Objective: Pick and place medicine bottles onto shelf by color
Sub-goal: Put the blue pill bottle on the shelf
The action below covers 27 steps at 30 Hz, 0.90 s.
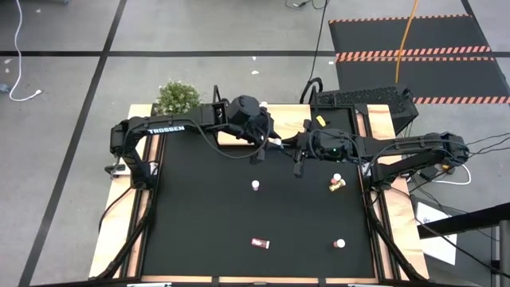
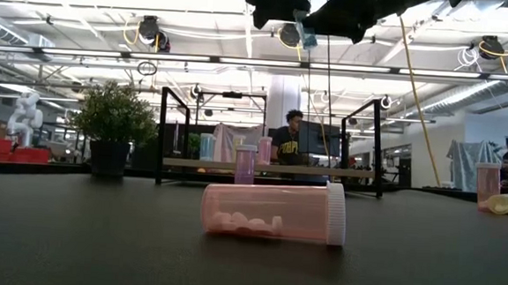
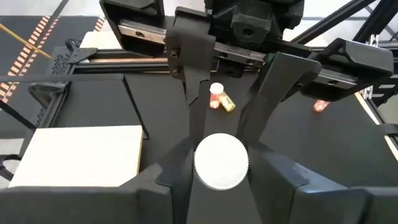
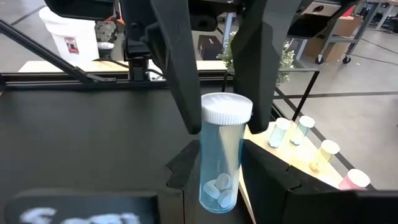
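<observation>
Left hand [image 3: 221, 134]: pinching what seems a white-capped bottle [image 3: 221, 162], near the shelf [image 1: 239, 135].
Right hand [image 4: 221, 118]: pinching a blue bottle [image 4: 221, 165].

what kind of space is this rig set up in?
Looks like a robotics lab or open workshop hall, not a pharmacy: hazard-striped floor mats beside the table, exposed ceiling ducts and strip lights, and a person at a monitor behind the shelf.

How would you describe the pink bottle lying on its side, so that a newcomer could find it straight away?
Start at the black table mat and go to its near edge, the side away from the shelf and plant. There lies the pink bottle with a white cap, seen close up in the low view. Its nearest neighbours stand upright; this one lies flat, alone.
</observation>
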Motion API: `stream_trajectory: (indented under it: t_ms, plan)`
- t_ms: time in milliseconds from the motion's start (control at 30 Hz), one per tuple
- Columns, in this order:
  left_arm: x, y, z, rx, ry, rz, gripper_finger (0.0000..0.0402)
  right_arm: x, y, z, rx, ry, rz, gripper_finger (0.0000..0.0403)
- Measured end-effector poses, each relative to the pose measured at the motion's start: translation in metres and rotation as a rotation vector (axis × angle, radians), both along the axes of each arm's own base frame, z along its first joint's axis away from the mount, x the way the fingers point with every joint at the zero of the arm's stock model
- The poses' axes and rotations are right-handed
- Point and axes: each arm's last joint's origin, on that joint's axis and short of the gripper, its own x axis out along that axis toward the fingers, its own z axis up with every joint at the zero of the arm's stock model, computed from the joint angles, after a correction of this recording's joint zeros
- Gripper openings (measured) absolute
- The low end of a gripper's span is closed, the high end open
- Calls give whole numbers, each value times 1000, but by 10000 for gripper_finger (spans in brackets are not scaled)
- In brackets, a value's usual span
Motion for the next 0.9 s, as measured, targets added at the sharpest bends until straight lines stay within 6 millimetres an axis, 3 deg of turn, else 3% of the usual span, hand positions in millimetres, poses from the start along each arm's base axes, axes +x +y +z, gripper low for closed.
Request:
stream_trajectory:
  t_ms: [267, 400, 633, 767, 900]
  plan:
    - [0, 1, 0, 13, 0, 23, 126, 0, -5, 0, 24, -9, -47, 110]
    - [-1, 4, 0, 42, 12, 78, 132, -2, -9, -2, 66, 1, -90, 146]
    - [-24, 22, 2, 20, 140, 212, 133, -12, -13, -3, 112, 45, -183, 218]
    - [-41, 40, -12, -18, 317, 278, 133, -18, -14, 0, 107, 48, -203, 232]
    - [-54, 64, -49, -29, 419, 327, 133, -21, -15, 3, 110, 25, -217, 229]
